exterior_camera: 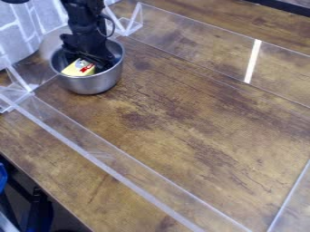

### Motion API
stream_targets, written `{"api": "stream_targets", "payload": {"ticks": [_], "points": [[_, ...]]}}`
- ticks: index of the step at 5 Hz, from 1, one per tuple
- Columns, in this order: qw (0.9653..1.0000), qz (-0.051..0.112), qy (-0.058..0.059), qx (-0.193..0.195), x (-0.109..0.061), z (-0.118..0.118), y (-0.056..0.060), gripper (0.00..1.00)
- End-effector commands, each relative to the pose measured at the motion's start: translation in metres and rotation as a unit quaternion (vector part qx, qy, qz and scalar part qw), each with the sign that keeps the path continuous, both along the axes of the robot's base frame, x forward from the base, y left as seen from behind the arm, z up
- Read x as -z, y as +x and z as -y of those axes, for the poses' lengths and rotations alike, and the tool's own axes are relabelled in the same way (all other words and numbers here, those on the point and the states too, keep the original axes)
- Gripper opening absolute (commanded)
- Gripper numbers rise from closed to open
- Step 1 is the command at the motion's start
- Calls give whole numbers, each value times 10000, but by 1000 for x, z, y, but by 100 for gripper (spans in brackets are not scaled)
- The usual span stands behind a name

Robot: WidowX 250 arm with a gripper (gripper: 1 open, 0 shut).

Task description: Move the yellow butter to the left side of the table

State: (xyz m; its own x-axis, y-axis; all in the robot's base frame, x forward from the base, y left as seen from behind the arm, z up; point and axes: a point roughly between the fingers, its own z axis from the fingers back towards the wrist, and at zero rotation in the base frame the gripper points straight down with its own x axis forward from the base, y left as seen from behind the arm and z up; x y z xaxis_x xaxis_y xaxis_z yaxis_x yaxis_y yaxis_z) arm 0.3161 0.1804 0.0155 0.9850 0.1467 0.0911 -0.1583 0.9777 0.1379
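The yellow butter (80, 65), a small yellow block with a red mark, lies inside a round metal bowl (101, 83) at the far left of the wooden table. My black gripper (87, 51) points straight down into the bowl, right above and behind the butter. Its fingers are dark and bunched against the bowl's inside. Their spacing does not show, and I cannot tell whether they touch the butter.
Clear acrylic walls (85, 149) fence the wooden table (194, 118) along the front and back. A white gridded object (22, 32) stands at the top left behind the bowl. A bright light streak (253, 62) reflects at the right.
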Motion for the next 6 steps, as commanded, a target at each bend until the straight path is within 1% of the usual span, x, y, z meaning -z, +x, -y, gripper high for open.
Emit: {"api": "stream_targets", "payload": {"ticks": [1, 3, 4, 6], "points": [[9999, 38, -122, -39, -7, 3, -3, 100], [9995, 187, -244, -62, -25, 7, -1, 100], [9993, 219, -297, -73, -32, 8, 0, 100], [9989, 208, -398, -100, -39, 11, 2, 100]]}}
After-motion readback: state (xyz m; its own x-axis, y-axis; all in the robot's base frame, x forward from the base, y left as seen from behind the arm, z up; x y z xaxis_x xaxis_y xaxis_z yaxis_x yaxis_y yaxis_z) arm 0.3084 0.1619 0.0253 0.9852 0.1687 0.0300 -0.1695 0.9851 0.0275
